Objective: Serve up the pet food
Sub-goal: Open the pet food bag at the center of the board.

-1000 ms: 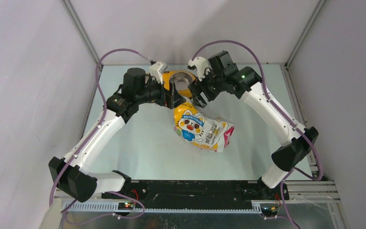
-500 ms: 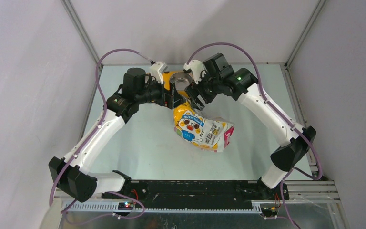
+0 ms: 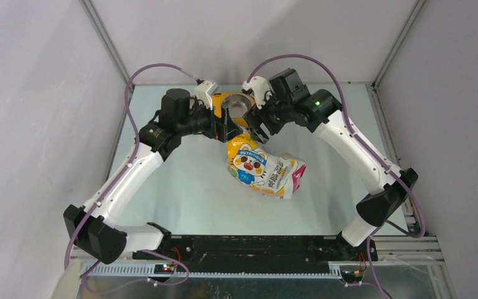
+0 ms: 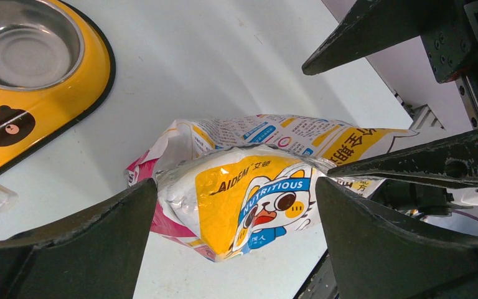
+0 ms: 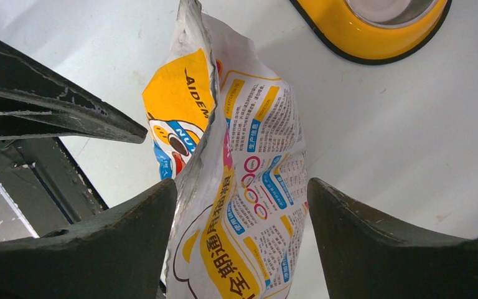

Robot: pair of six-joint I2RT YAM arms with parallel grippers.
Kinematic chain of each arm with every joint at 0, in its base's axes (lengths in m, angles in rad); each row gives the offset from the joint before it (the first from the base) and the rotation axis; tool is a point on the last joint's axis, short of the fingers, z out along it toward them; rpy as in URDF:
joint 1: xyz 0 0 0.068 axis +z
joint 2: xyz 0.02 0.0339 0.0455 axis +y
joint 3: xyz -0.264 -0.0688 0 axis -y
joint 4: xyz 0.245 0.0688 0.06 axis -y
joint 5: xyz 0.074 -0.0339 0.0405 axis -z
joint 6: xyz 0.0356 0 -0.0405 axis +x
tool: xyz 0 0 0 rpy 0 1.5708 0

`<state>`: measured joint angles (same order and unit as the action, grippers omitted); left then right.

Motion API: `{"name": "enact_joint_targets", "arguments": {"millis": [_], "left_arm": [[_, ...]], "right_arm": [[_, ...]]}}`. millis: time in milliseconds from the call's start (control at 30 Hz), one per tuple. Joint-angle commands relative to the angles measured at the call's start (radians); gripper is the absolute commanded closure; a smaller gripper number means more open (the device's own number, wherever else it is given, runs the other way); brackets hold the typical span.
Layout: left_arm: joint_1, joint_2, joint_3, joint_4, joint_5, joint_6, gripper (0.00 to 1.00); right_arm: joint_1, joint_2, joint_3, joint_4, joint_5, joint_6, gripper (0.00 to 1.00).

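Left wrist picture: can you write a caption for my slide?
Open left gripper over the cartoon-cat pet food bag, beside the yellow feeder with its empty steel bowl.

Yellow feeder (image 4: 50,99) on table (image 4: 224,62)

The pale green table (image 3: 180,187) carries a glossy yellow, white and pink pet food bag (image 3: 264,169) lying crumpled near its middle, and beyond it, toward the far edge, a yellow feeder (image 4: 68,87) with a steel bowl.
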<state>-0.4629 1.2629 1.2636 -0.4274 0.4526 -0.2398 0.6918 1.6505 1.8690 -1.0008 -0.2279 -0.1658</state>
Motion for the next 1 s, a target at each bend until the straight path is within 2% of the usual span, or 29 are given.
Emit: {"name": "enact_joint_targets", "arguments": {"millis": [0,633,833,967], "left_arm": [[-0.020,-0.008,0.000,0.023,0.055,-0.030,0.00],[-0.022,-0.007,0.008,0.022,0.066,-0.035,0.00],[-0.022,-0.010,0.009,0.018,0.069,-0.035,0.00],[-0.022,-0.008,0.011,0.019,0.070,-0.036,0.00]], "right_arm": [[0.007,-0.027,0.028,0.006,0.017,-0.007,0.20],[-0.002,0.034,0.024,-0.008,0.055,-0.007,0.23],[0.001,0.044,0.031,-0.012,0.101,-0.009,0.28],[0.008,0.046,0.044,-0.018,0.139,-0.007,0.35]]}}
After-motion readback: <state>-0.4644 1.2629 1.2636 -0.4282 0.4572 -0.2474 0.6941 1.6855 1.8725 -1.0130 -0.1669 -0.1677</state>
